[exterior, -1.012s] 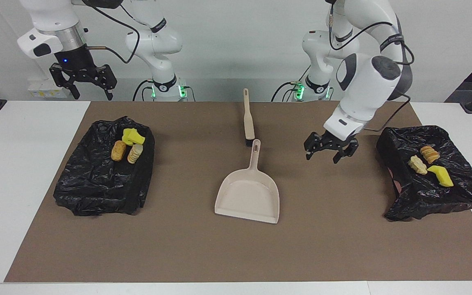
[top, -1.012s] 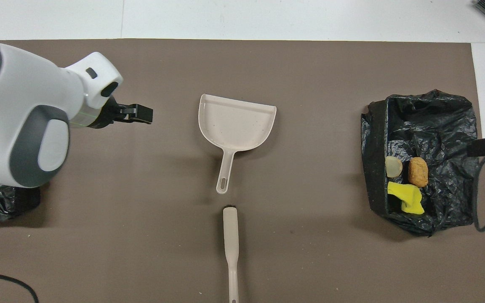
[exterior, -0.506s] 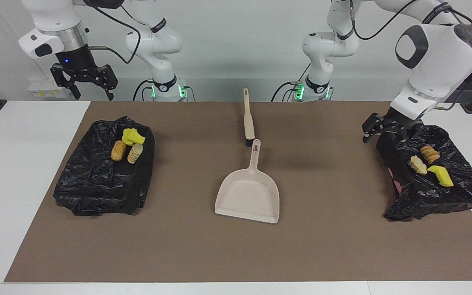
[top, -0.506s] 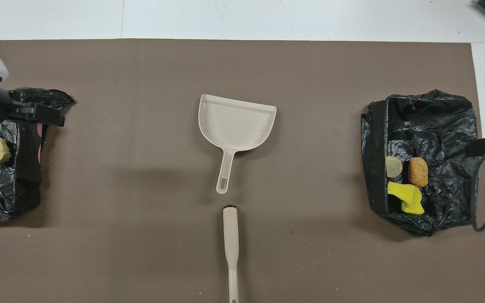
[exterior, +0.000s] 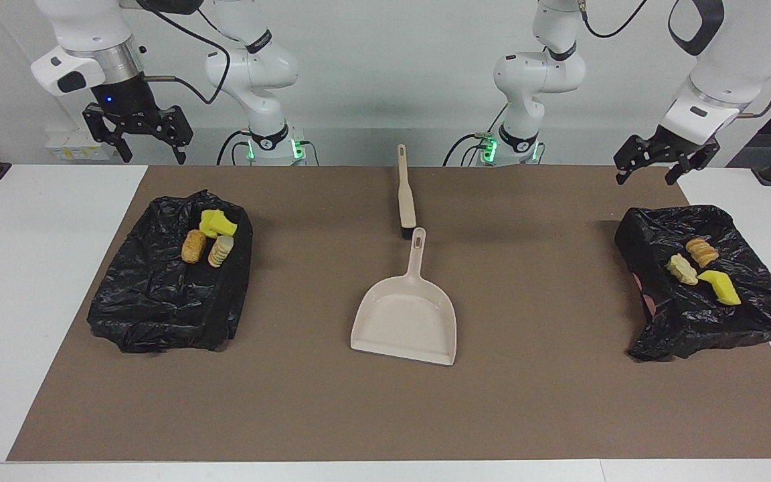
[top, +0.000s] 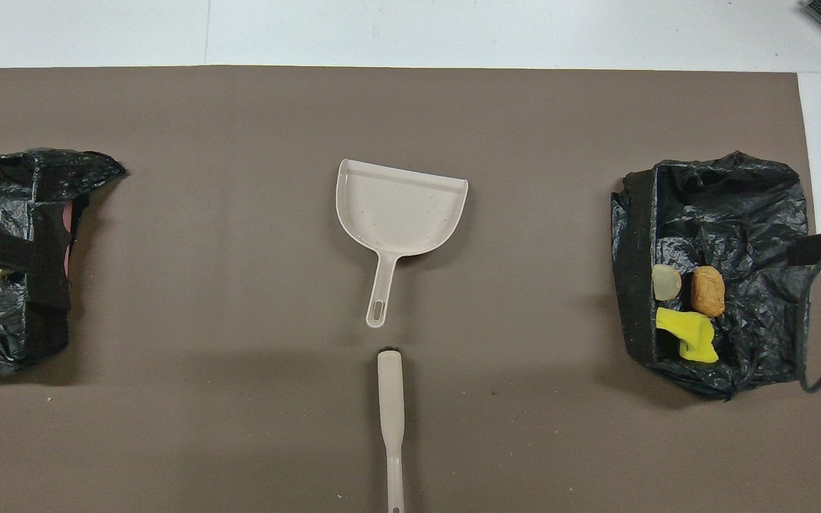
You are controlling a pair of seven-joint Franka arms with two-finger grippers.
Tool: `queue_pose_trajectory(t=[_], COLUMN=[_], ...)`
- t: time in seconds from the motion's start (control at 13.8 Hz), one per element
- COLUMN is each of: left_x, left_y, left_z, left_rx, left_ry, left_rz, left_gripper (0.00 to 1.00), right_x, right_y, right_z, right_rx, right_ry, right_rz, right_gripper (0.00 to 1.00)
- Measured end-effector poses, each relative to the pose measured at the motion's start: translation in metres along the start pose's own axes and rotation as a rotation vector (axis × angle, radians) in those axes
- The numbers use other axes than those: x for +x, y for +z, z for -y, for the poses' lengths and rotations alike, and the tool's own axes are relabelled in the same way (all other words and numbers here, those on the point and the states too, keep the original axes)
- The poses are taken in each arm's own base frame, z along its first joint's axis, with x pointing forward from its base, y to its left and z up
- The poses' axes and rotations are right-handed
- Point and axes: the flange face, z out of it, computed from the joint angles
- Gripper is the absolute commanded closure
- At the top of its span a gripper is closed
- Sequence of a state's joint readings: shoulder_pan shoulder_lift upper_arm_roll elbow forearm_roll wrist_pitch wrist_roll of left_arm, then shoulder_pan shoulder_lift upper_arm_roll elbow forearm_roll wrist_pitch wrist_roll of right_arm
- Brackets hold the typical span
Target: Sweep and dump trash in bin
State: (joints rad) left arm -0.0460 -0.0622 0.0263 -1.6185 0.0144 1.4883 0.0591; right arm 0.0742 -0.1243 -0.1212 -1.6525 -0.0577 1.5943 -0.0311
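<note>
The left gripper (exterior: 657, 166) hangs raised over the brown mat's (exterior: 526, 388) edge at the left arm's end of the table (exterior: 24, 281), fingers open and holding nothing. The right gripper (exterior: 136, 137) hangs raised over the table edge at the right arm's end, fingers open and holding nothing.

The brush (exterior: 405, 194) lies on the mat at mid-table, nearest the robots, bristle end pointing away from them. The dustpan (exterior: 405, 321) lies just farther out, handle toward the brush and close to its bristle end, mouth facing away from the robots.

The trash sits in 2 black-lined bins. The bin at the right arm's end (exterior: 164, 294) holds 3 visible pieces: 1 yellow sponge chunk (exterior: 215, 222), 1 golden-brown lump (exterior: 193, 246) and 1 pale lump (exterior: 221, 250). The bin at the left arm's end (exterior: 700, 314) holds 3 visible pieces: 1 golden-brown lump (exterior: 701, 252), 1 pale lump (exterior: 681, 268) and 1 yellow sponge chunk (exterior: 719, 286).
</note>
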Motion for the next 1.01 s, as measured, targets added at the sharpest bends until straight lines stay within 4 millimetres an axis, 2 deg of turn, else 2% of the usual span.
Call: queue_pose_trajectory(t=[0.14,0.36,1.01], left_x=[-0.006,-0.007,0.002], left_y=[-0.002,0.007,0.006], left_z=[-0.002,-0.003,-0.009], left_rx=[0.0,-0.001,-0.008], left_ry=[0.001,0.003,0.014], left_rz=[0.007,0.025,-0.03], left_gripper=[0.0,0.0,0.0], right_x=[0.0,0.0,-0.003], right_y=[0.0,0.0,0.002], right_z=[0.0,0.0,0.001], right_rx=[0.0,0.0,0.011], right_ry=[0.0,0.0,0.0], right_rz=[0.0,0.0,0.024], right_gripper=[0.0,0.0,0.0])
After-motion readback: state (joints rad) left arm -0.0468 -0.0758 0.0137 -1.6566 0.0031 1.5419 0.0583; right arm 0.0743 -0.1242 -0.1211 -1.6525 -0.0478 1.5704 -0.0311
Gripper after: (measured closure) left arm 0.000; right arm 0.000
